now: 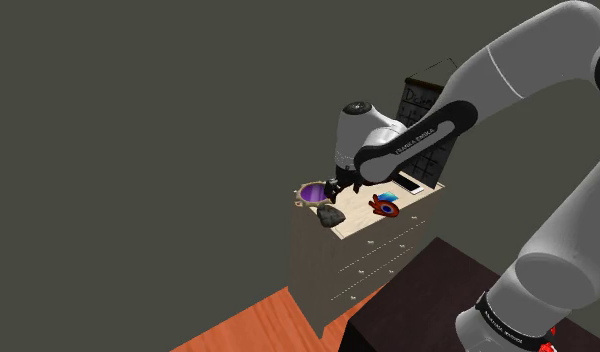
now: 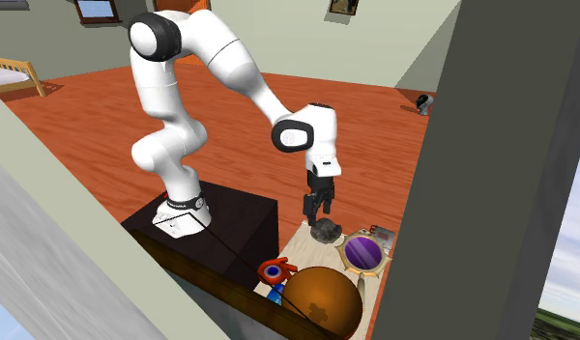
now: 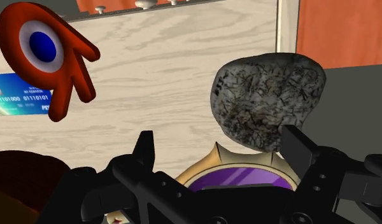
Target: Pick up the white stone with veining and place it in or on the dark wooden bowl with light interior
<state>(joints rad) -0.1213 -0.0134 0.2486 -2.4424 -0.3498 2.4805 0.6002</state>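
The stone [image 3: 266,102] is a lumpy grey block netted with dark veins. It lies on the pale wood top of the chest of drawers [image 3: 158,76] just beside the hand mirror, its long axis flat and roughly parallel to the line between the fingertips. The mirror shows a tan rim and a purple face, and the hand [image 3: 216,137] hangs above the stone, fingers spread wide and gripping nothing.

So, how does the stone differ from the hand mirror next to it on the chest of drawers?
Colour: the stone is grey with dark veining, while the hand mirror is purple with a pale rim. Shape: the stone is a solid, irregular lump, while the mirror is round and flat. Both sit close together on the pale wooden top of the chest.
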